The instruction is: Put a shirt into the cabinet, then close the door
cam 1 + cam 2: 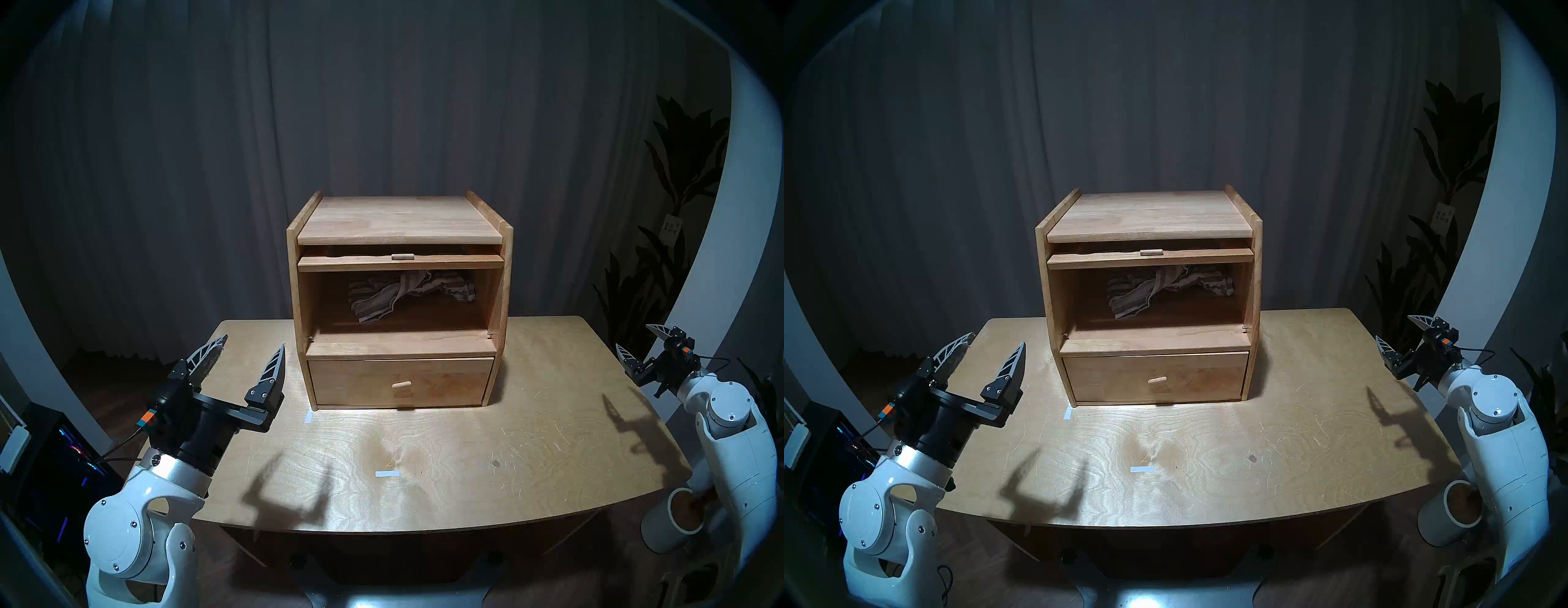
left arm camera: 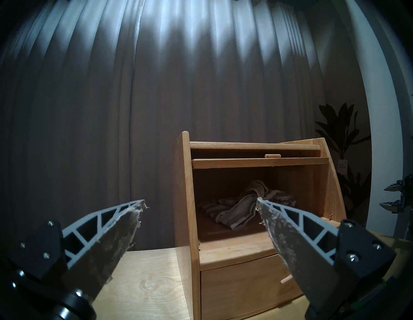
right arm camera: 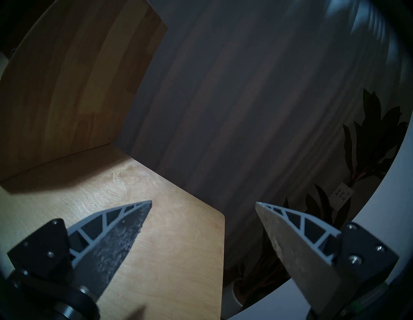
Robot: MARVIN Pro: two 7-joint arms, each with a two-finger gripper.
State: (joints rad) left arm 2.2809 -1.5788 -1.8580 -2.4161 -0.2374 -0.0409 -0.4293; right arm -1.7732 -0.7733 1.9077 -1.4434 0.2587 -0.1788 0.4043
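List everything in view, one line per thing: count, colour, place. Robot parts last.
cabinet: one, light wood, at the back middle of the table.
door: one, light wood, flipped up flat under the cabinet top, peg handle facing front.
shirt: one, grey and white striped, crumpled inside the open compartment.
drawer: one, light wood, shut, below the compartment.
table: one, pale wood, under the cabinet.
tape marks: two, white, on the tabletop.
curtain: grey, behind the table.
plant: one, dark-leaved, far right.
left gripper: one, black and grey, open, over the table's left edge.
right gripper: one, black and grey, open, at the table's right edge.
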